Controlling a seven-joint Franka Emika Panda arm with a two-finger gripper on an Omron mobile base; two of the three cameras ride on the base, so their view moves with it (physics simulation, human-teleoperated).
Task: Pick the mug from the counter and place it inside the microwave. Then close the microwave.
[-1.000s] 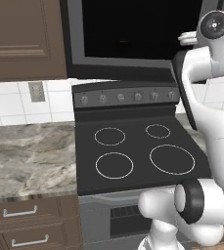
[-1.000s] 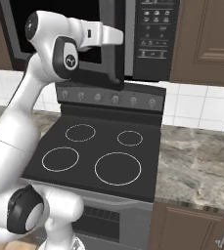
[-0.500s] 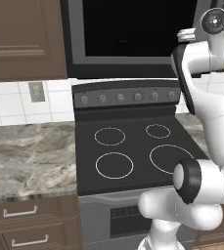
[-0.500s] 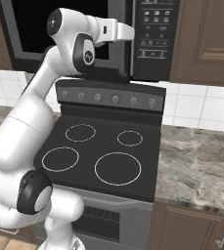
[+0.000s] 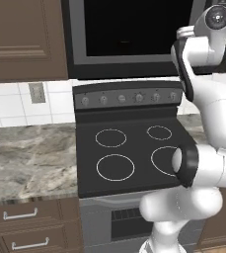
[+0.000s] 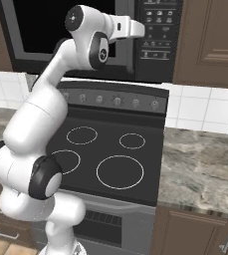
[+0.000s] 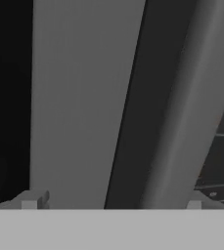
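hand view: microwave door frame close ahead, between wide-open jaws.

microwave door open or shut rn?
Shut: the microwave door lies flush in its frame beside the button panel in both base views.

I can't read any text from here: the microwave has a button panel with pale markings too small and blurred to make out, and the stove knobs carry no markings I can read.
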